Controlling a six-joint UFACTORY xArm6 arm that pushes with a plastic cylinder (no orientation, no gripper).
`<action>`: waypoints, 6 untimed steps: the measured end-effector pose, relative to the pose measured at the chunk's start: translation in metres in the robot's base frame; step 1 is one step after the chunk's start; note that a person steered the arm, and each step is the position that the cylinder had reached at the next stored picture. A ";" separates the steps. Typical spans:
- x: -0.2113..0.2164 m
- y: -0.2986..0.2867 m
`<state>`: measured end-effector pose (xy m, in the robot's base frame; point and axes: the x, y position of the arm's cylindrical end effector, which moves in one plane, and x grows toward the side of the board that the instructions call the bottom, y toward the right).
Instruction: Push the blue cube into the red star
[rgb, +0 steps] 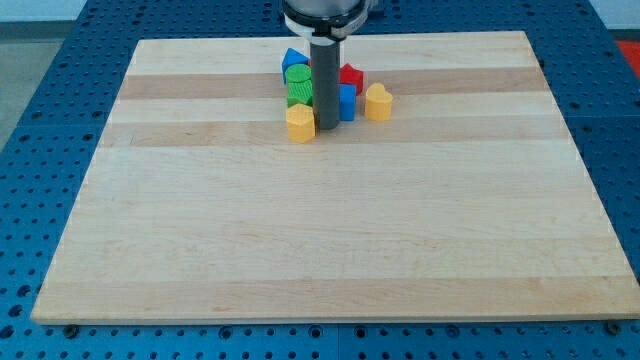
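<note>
Your rod carries no hand, and my tip (326, 128), wedged between yellow hexagon (300, 123) and blue cube (346, 102), risks scattering neighbours around red star (350, 76).

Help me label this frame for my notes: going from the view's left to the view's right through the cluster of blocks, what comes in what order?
Yellow block → my tip → blue cube → yellow heart-shaped block. The two green blocks, the blue block at the back and the red star overlap these or sit behind the rod, so I leave them out.
</note>
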<state>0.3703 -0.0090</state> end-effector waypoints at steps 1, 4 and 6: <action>-0.008 0.000; -0.004 0.028; -0.006 0.054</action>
